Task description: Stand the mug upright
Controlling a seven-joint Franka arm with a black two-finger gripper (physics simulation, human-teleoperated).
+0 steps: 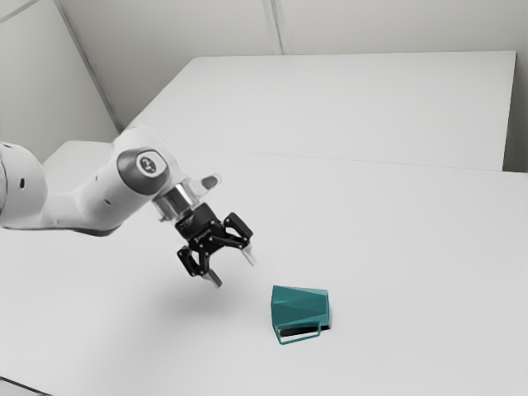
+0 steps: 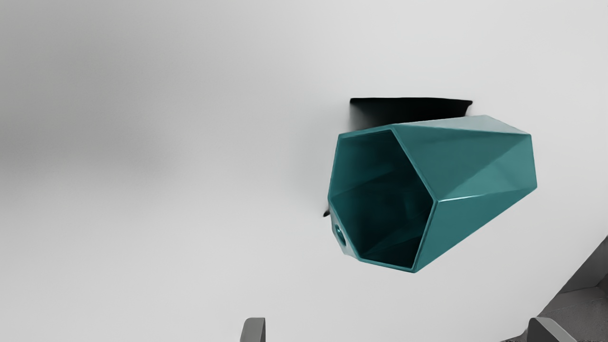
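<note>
Teal faceted mug [image 1: 300, 304] lies tipped on the white table [image 1: 412, 247], lower centre of the exterior view; its inner walls show bare. Your gripper [image 1: 234, 268], near that frame's centre, is released.

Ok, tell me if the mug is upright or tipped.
Tipped: the teal faceted mug lies on its side on the white table, its open mouth facing sideways rather than up.

Lab-like room, exact kind unclear, plain pale walls [image 1: 190, 29], broad white tabletop [image 1: 396, 231], 1 white robot arm [image 1: 91, 198]
</note>
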